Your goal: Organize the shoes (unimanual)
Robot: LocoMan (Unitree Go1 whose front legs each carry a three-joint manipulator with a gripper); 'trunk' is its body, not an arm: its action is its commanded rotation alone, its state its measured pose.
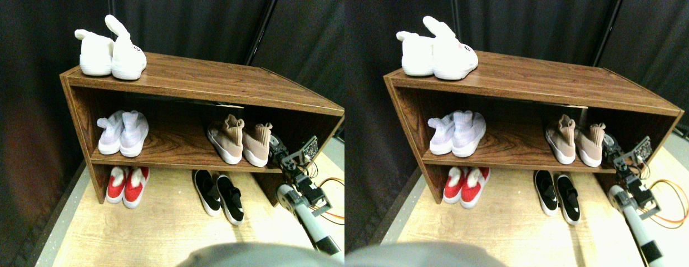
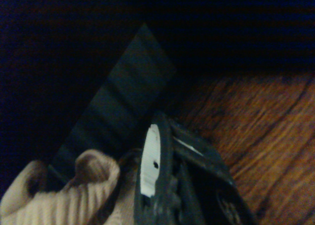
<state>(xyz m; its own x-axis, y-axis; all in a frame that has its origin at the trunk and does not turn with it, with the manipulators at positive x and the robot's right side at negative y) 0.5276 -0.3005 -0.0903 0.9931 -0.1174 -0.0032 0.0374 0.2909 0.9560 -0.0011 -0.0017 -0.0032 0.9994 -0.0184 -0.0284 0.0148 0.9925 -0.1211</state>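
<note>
A pair of tan knit shoes with white soles stands on the right of the middle shelf, a left one (image 1: pixel 226 139) and a right one (image 1: pixel 257 144). A pair of black slip-ons (image 1: pixel 219 194) lies on the floor under the shelf. My right gripper (image 1: pixel 277 151) reaches in at the shelf's right end, right beside the heel of the right tan shoe. In the wrist view the shoe's ribbed tan collar (image 2: pixel 64 195) lies next to the dark jaw frame, over the wood shelf board (image 2: pixel 261 121). Contact with the shoe does not show.
The brown wooden shoe rack (image 1: pixel 211 80) carries white bunny slippers (image 1: pixel 113 53) on top and pale lavender sneakers (image 1: pixel 124 133) at the middle shelf's left. Red slippers (image 1: pixel 127 185) sit on the floor at the left. The rack's right side panel (image 1: pixel 330 125) is close to my arm. Orange cables (image 1: pixel 330 183) trail on the floor.
</note>
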